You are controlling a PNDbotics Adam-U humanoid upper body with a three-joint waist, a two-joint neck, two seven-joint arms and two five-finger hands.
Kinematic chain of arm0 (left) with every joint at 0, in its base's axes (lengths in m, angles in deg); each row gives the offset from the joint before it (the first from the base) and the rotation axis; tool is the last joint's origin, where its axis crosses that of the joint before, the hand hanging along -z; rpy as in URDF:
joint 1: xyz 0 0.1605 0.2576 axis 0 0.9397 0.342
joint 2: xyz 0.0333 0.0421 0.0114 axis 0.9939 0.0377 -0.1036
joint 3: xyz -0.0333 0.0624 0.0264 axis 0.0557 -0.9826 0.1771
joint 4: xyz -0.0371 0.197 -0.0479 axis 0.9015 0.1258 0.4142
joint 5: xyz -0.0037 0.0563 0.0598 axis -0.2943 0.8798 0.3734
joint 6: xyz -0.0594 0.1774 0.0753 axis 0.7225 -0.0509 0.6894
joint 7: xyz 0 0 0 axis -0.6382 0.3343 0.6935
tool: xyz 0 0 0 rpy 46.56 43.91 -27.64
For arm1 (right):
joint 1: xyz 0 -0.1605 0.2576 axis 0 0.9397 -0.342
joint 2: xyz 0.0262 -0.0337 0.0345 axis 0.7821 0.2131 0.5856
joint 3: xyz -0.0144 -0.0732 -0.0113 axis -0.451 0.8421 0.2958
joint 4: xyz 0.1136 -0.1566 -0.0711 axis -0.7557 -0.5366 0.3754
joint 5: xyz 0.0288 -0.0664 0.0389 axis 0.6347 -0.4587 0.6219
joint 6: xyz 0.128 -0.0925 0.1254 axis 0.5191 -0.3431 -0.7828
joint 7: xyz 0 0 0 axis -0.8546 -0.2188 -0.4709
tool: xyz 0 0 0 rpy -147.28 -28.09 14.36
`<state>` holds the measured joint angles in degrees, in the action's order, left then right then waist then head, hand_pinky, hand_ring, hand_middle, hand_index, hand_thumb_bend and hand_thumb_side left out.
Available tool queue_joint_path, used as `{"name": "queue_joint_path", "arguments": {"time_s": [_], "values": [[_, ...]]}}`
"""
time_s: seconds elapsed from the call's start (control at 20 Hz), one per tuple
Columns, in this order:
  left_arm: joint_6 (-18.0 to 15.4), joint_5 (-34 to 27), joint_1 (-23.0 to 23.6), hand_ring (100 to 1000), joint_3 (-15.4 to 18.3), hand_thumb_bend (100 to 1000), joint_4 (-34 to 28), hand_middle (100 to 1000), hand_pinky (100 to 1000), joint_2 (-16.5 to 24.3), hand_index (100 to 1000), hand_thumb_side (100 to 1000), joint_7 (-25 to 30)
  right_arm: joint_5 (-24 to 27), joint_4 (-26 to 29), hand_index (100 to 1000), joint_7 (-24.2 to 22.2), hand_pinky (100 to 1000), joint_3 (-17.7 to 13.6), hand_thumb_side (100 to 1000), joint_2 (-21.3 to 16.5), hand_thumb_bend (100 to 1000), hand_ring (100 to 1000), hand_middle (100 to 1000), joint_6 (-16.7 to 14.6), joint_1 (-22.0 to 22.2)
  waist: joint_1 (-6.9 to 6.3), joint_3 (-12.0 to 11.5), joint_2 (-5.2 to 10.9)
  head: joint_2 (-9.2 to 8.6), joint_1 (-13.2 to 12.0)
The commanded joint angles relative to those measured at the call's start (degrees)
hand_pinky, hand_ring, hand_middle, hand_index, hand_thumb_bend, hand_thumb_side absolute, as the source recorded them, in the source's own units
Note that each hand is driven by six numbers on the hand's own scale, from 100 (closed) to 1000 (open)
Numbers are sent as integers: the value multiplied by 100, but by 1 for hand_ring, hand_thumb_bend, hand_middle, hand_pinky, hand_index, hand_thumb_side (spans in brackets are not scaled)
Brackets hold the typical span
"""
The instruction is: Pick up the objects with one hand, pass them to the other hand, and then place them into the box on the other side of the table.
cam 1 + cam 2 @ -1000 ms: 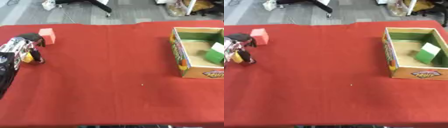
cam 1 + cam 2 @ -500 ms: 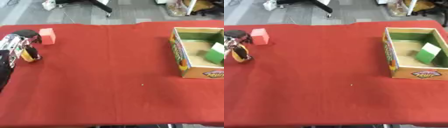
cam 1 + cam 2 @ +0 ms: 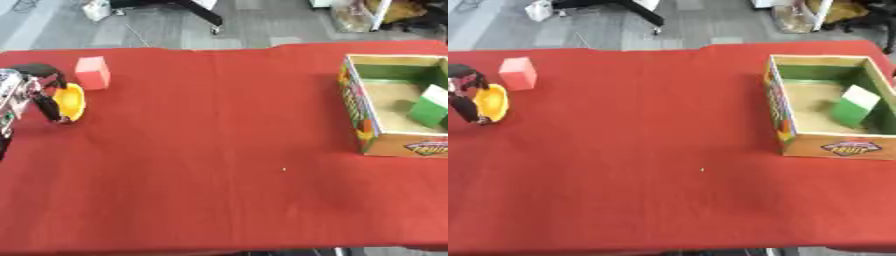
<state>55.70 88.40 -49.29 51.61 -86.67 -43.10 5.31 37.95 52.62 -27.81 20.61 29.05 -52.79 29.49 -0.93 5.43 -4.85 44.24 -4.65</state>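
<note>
At the table's far left my left hand (image 3: 24, 92) has its fingers and thumb curled round a yellow rounded object (image 3: 72, 102), which sits low over the red cloth. A pink block (image 3: 92, 73) stands just behind and to the right of it, apart from the hand. On the right side lies the open cardboard box (image 3: 362, 117) with a green lining; a green block (image 3: 429, 108) leans inside it. My right hand shows in neither view.
The red tablecloth (image 3: 219, 150) covers the whole table, with a small white speck (image 3: 283, 169) near the middle. Beyond the far edge are grey floor, a chair base and some bags.
My left hand has turned with the yellow object, so less of the arm shows. The pink block and the box have stayed put.
</note>
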Motion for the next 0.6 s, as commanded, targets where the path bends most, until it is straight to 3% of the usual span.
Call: {"name": "queue_joint_path", "arguments": {"time_s": [0.05,0.3,0.6], "values": [[4,-68,-59,765,104,531,3,790,815,171,838,179,-61,-1,121,939,-8,621,-32,315,-95,100,311,281,9,-45,52,4,69,-13,7],[-45,-68,13,751,57,522,67,772,806,100,831,128,-98,3,121,939,-13,622,-24,320,-75,100,314,283,9,-38,53,17,62,-13,5],[37,212,102,650,49,407,196,649,744,19,742,100,-707,-3,121,939,-23,623,-16,321,-44,100,316,290,15,-38,54,22,50,-13,18]]}}
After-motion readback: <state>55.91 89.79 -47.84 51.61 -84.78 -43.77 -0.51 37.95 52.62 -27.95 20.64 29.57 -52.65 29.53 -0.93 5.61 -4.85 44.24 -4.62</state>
